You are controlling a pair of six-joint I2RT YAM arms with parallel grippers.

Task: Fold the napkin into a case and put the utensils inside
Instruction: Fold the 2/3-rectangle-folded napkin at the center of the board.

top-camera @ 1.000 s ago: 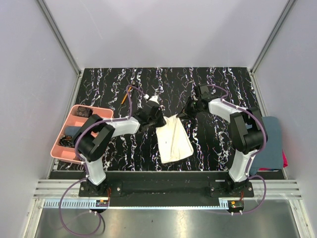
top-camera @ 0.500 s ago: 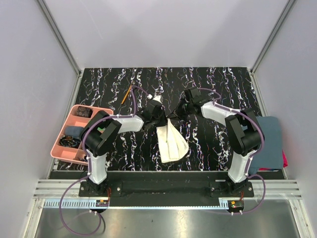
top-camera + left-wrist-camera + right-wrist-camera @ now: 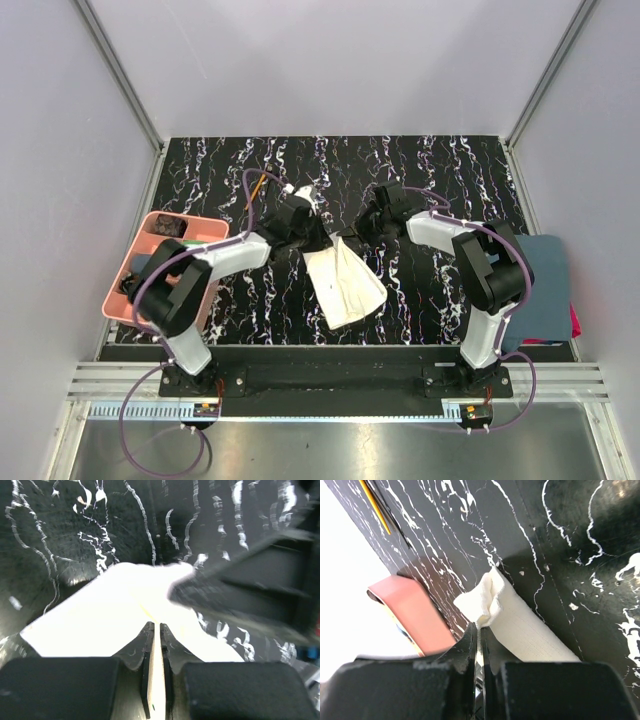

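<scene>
The cream napkin (image 3: 345,287) lies folded on the black marbled table, narrowing toward its far end. My left gripper (image 3: 308,238) sits at its far left corner. In the left wrist view its jaws (image 3: 155,626) are almost closed, with cream cloth (image 3: 100,610) in the slit. My right gripper (image 3: 362,232) is at the far right corner. The right wrist view shows it (image 3: 478,626) shut on a bunched corner of the napkin (image 3: 520,625). An orange-handled stick (image 3: 255,188) (image 3: 375,507) lies at the table's back left, apart from both grippers.
A pink compartment tray (image 3: 150,300) (image 3: 415,612) with small items sits at the left edge. A dark blue-grey towel (image 3: 545,285) lies off the table's right side. Grey walls close in the table on three sides.
The grippers came together over the napkin's far end, pinching it narrow. They have since drawn slightly apart, the left one moving left, and that end has widened.
</scene>
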